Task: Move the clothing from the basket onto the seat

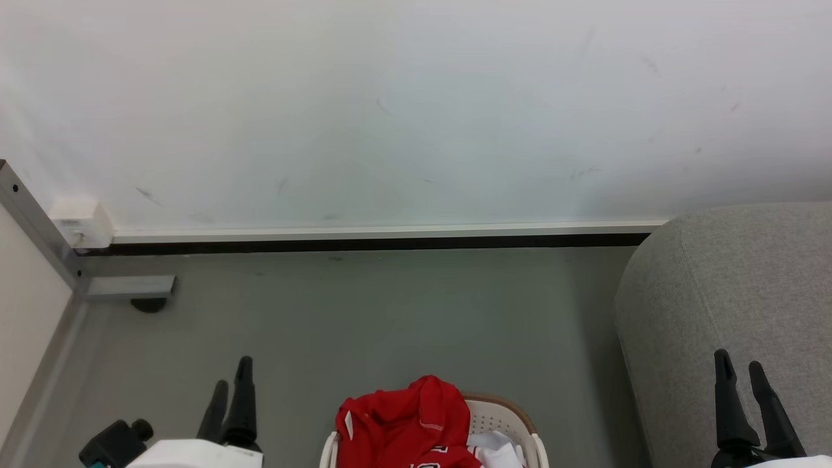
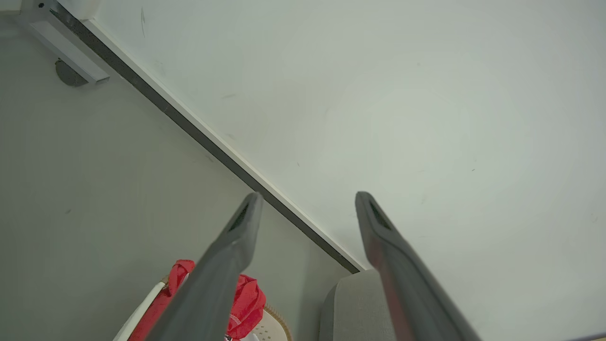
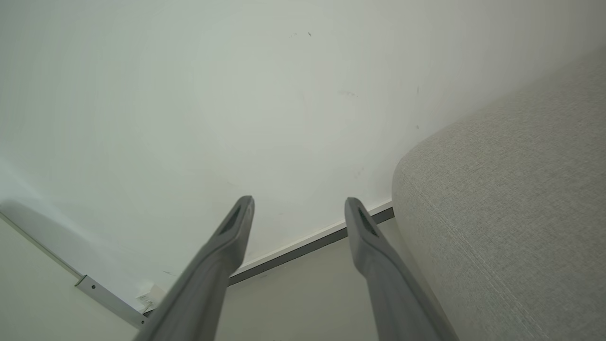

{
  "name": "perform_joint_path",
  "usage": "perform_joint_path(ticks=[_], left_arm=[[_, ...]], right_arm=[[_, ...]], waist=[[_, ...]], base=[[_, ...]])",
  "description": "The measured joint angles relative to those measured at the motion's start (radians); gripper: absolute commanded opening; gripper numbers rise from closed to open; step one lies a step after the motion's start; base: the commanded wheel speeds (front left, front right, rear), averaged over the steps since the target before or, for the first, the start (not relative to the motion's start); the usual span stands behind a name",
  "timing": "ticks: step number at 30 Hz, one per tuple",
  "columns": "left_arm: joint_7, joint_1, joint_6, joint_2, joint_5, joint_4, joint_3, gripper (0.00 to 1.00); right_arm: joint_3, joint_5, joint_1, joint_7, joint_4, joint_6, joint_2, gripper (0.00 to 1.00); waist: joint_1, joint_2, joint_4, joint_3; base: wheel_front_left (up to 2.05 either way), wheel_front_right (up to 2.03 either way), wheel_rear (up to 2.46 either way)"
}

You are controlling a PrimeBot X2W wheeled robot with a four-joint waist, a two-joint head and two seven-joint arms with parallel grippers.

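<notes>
Red clothing [image 1: 406,422] is heaped in the cream basket [image 1: 497,413] at the bottom centre of the head view, with some white fabric beside it. The grey seat [image 1: 734,305] fills the right side. My left gripper [image 1: 233,376] hangs open to the left of the basket, holding nothing. My right gripper [image 1: 740,367] stands open in front of the seat, also bare. In the left wrist view the left gripper [image 2: 307,201] points at the wall, with the clothing [image 2: 246,303], basket [image 2: 272,327] and seat [image 2: 352,308] low down. The right wrist view has the right gripper [image 3: 298,204] beside the seat [image 3: 511,213].
A white wall [image 1: 416,110] with a dark baseboard [image 1: 377,244] runs across the back. A grey metal frame [image 1: 127,286] with a round foot stands at the left by a pale panel. Grey floor [image 1: 390,312] lies between basket and wall.
</notes>
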Motion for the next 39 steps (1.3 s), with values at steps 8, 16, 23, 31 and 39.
perform_joint_path(ticks=[8,16,23,31,39], left_arm=[[-0.026,0.005,-0.002,0.001,0.119,-0.001,-0.013,1.00],[-0.052,0.008,-0.003,0.001,0.206,-0.001,-0.024,1.00],[-0.069,0.009,-0.003,0.002,0.284,-0.004,-0.034,1.00],[-0.087,0.019,-0.006,0.002,0.377,-0.009,-0.037,1.00],[-0.107,0.020,-0.013,0.003,0.455,-0.011,-0.039,1.00]], right_arm=[[-0.018,-0.139,0.001,-0.009,0.000,0.000,0.020,1.00],[-0.037,-0.244,0.001,-0.018,0.001,0.000,0.029,1.00],[-0.051,-0.329,0.002,-0.026,0.004,0.000,0.039,1.00],[-0.068,-0.428,0.005,-0.032,0.007,0.000,0.052,1.00],[-0.084,-0.507,0.008,-0.037,0.007,0.000,0.061,1.00]], waist=[[0.0000,0.0000,0.001,-0.003],[0.0000,0.0000,0.002,-0.005],[0.0000,0.0000,0.004,-0.006],[0.0000,0.0000,0.005,-0.009],[0.0000,-0.0001,0.005,-0.009]], base=[[0.00,0.00,0.00],[0.00,0.00,0.00],[0.00,0.00,0.00],[0.00,0.00,0.00],[0.00,0.00,0.00]])
